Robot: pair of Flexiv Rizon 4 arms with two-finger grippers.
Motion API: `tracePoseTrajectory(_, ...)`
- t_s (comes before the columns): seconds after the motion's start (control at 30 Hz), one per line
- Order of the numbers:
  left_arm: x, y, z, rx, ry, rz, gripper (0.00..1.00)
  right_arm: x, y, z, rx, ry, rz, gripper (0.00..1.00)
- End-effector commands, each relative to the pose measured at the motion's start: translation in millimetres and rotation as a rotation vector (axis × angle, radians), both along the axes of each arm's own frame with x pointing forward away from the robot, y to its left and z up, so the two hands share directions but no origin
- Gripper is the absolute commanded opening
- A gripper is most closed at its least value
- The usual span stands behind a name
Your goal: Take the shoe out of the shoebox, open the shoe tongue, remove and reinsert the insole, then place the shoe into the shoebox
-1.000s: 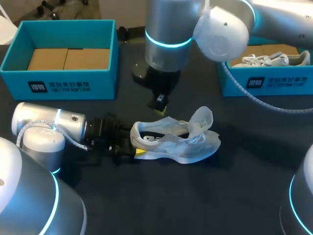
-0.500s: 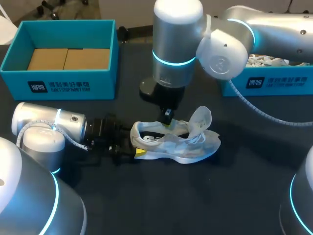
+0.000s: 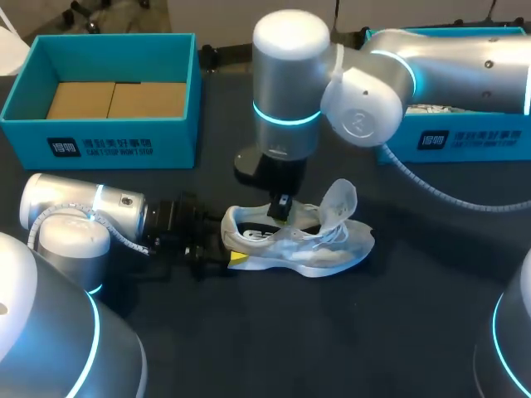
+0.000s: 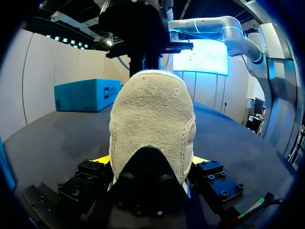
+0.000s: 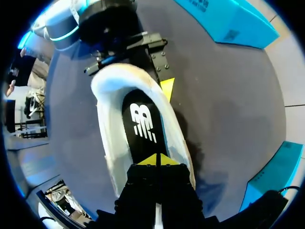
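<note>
The left gripper is clamped on the heel of the shoe, with one yellow tip on each side. The shoe rests sole down on the table. Its long axis runs rightward from that hold, toe farthest away. The right gripper hangs directly over the opening, fingers pressed together, tips over the insole. Whether they pinch it cannot be told. The tongue stands folded back toward the toe.
</note>
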State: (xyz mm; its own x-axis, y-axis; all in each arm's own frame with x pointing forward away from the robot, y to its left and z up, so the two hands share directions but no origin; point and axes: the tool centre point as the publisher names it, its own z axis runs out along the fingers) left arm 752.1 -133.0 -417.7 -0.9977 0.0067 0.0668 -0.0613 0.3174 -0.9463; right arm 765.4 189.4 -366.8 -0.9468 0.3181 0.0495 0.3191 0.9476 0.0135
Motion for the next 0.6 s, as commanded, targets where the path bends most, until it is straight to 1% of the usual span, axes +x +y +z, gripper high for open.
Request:
tracePoseTrajectory(0.03,-1.6,-0.1,-0.8,0.001,0.000,0.002,0.00,-1.3,-0.1,-11.1,0.001,0.000,0.003,0.00)
tracePoseTrajectory(0.2,-1.6,-0.1,-0.8,0.001,0.000,0.002,0.00,-2.9,-2.5,-14.9,0.004,-0.007,0.006,0.00)
tracePoseTrajectory(0.33,-1.6,-0.1,-0.8,0.001,0.000,0.002,0.00,-1.8,-3.1,-15.2,0.012,-0.028,0.000,0.00)
tracePoseTrajectory(0.4,-1.6,-0.1,-0.8,0.001,0.000,0.002,0.00,-1.0,-3.4,-14.6,0.015,-0.033,-0.003,0.20)
tracePoseTrajectory(0.47,-1.6,-0.1,-0.8,0.001,0.000,0.002,0.00,-0.4,-3.1,-13.8,0.014,-0.037,-0.003,0.25)
tracePoseTrajectory(0.6,-1.6,-0.1,-0.8,0.001,0.000,0.002,0.00,-0.4,-1.9,-13.9,0.007,-0.037,0.004,0.28)
